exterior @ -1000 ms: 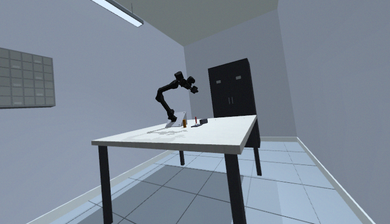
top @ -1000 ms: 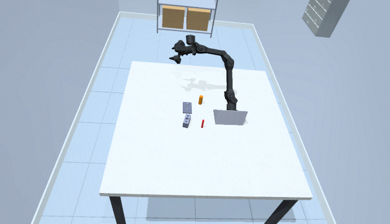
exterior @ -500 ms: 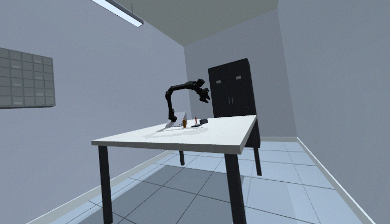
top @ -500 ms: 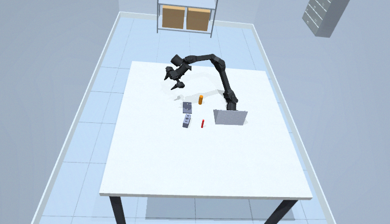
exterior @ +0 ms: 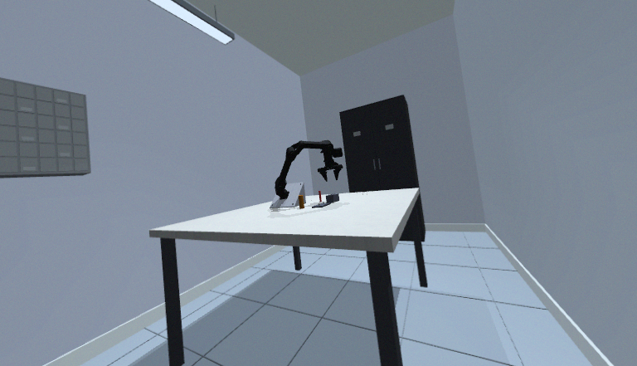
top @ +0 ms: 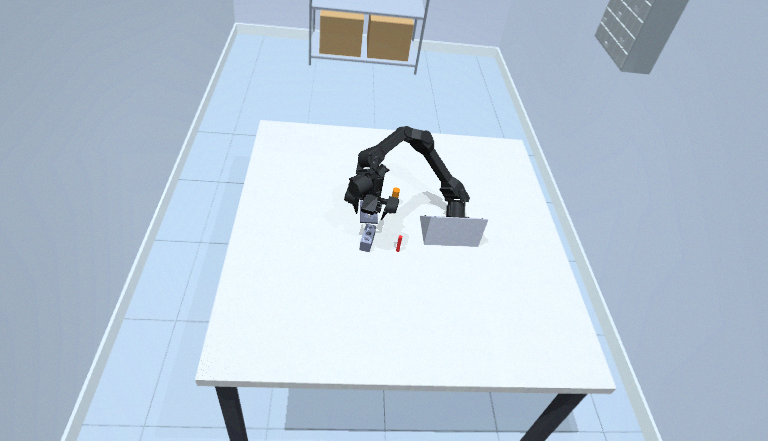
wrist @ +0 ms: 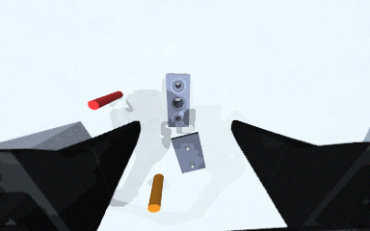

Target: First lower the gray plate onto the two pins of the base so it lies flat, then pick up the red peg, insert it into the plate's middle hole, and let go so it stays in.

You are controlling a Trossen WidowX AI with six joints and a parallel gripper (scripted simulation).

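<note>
The gray plate (top: 367, 237) (exterior: 333, 197) (wrist: 178, 93), a thick block with three holes in a row, rests on the table beside the base, a narrow gap apart. The base (top: 368, 219) (exterior: 321, 205) (wrist: 194, 156) is a flat gray rectangle with two small pins, turned slightly in the wrist view and partly hidden by my gripper in the top view. The red peg (top: 399, 243) (exterior: 319, 196) (wrist: 106, 100) stands upright to one side of the plate. My gripper (top: 369, 214) (exterior: 331, 179) (wrist: 187, 124) points down, open and empty, well above the plate and base.
An orange peg (top: 395, 192) (exterior: 301, 202) (wrist: 156, 192) stands upright near the base. A slanted gray panel (top: 454, 231) (exterior: 297, 194) (wrist: 58, 137) stands by the arm's foot, on the red peg's side. All of these are on the white table (top: 407, 323) (exterior: 263, 226).
</note>
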